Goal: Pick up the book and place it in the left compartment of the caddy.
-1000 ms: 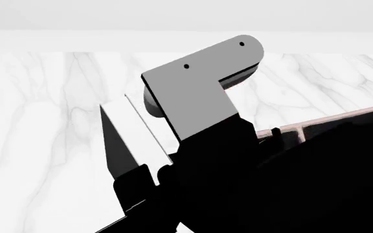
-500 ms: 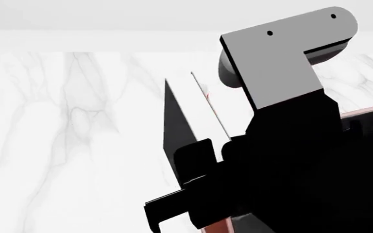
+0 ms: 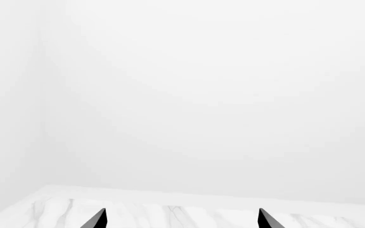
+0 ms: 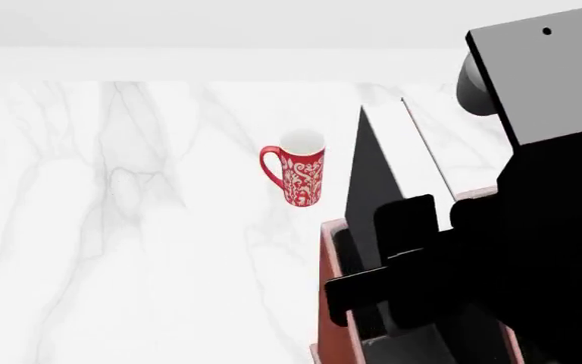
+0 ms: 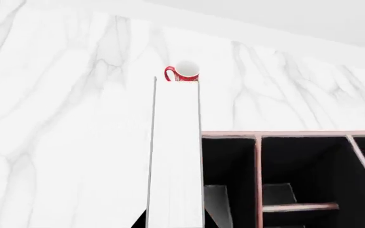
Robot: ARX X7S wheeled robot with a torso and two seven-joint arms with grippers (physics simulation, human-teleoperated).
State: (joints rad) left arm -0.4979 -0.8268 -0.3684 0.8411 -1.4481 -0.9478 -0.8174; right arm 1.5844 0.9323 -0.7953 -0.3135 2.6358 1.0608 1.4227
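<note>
The book [image 4: 387, 201] is seen as a plain black hardcover with a white page edge, a tall thin rectangle held upright and slightly tilted. In the right wrist view the book [image 5: 176, 156] is shown edge-on, its white pages running as a long strip between thin dark covers.

Compared with half a second ago, the book and the arm have been carried toward the right of the head view, and the book is now over the far left corner of the caddy [image 4: 330, 265], where before it was over bare marble. A red patterned mug [image 4: 296, 173], almost wholly hidden behind the book earlier, is now fully seen on the marble table [image 4: 119, 227], apart from the caddy and beyond it.

The book is clamped at its lower part by the right claw [image 4: 392, 262], the black fingers being set on either cover, with most of the book standing above the grip. In the right wrist view, the book is placed just beside the caddy's [image 5: 296, 135] reddish-brown rim and black-lined sections; whether it is lined up with the left compartment cannot be told.

The left claw [image 3: 179, 221] is shown only as two dark fingertips [image 3: 97, 221], set well apart with nothing between them, over the table's edge.
</note>
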